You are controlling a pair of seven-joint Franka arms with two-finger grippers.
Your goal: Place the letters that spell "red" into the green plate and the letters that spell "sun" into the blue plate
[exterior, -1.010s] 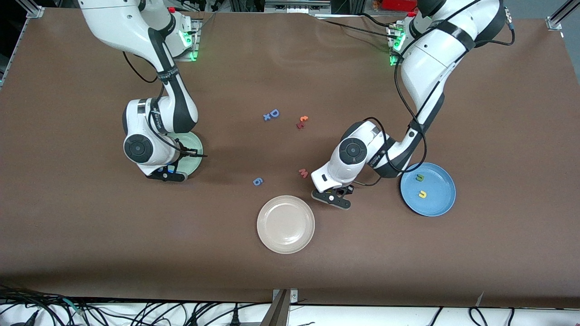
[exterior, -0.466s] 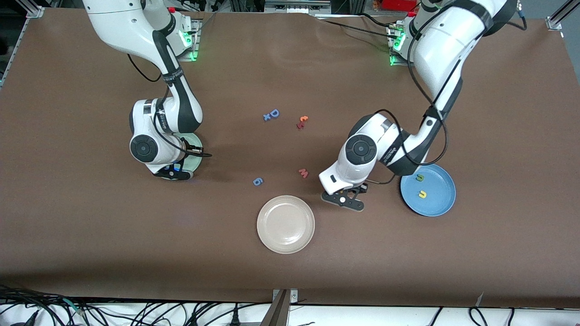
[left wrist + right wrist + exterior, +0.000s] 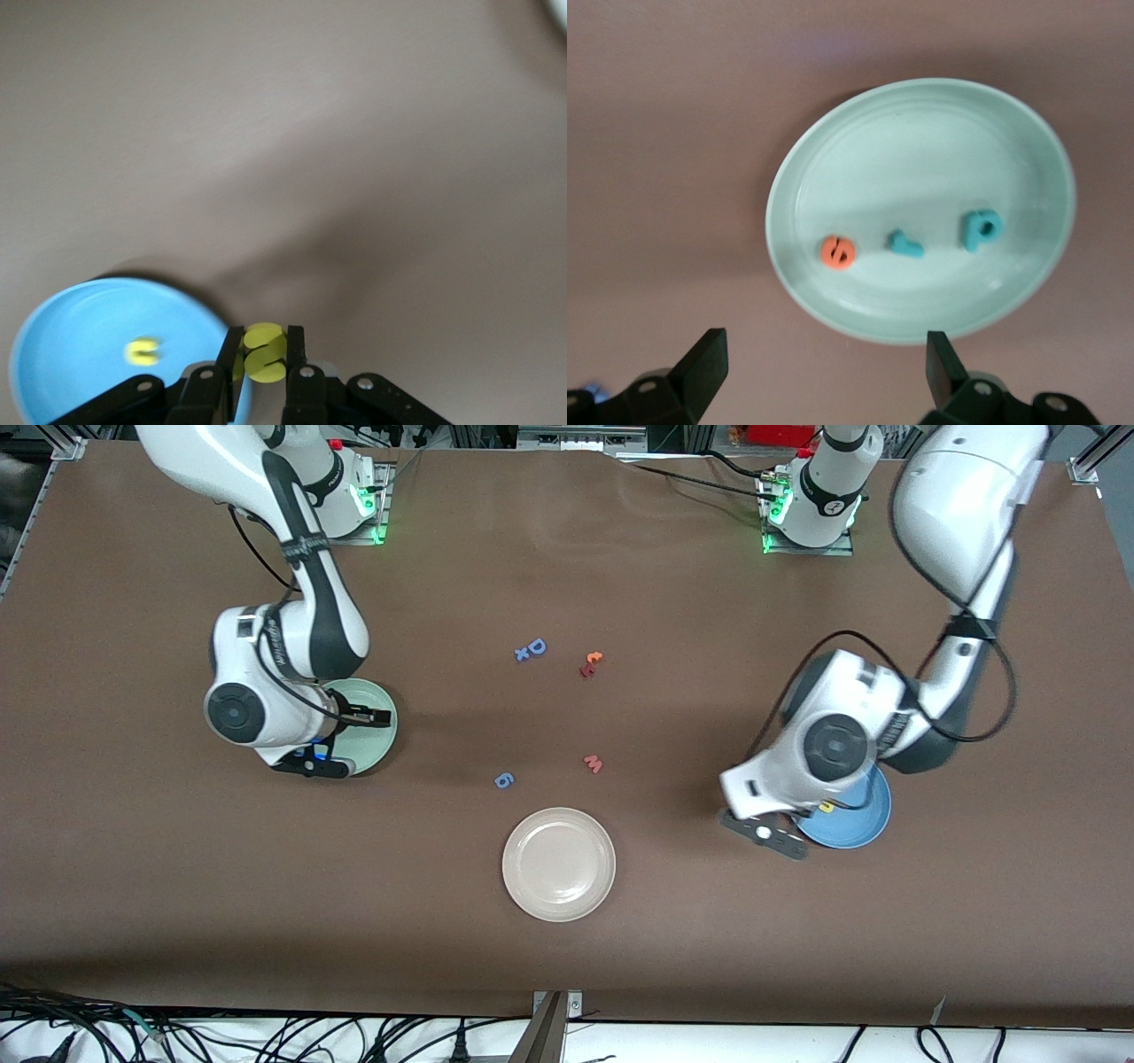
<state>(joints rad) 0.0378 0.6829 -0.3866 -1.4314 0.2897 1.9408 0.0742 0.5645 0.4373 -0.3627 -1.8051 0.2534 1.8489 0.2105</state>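
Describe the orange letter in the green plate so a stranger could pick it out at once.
Find the pale green plate toward the right arm's end of the table, under the right claw, which is open. Three small foam letters lie in a row in it. The orange letter is at one end, beside two teal letters; it is the only orange one.

Brown table (image 3: 567,965) carried three plates: green plate (image 3: 376,737) toward the right arm's end, blue plate (image 3: 864,824) toward the left arm's end, beige plate (image 3: 558,864) between them, nearest the front camera. Loose on the table lay blue "D" (image 3: 535,646), red-orange letter pair (image 3: 591,663), pink "w" (image 3: 594,763), small blue piece (image 3: 503,780).
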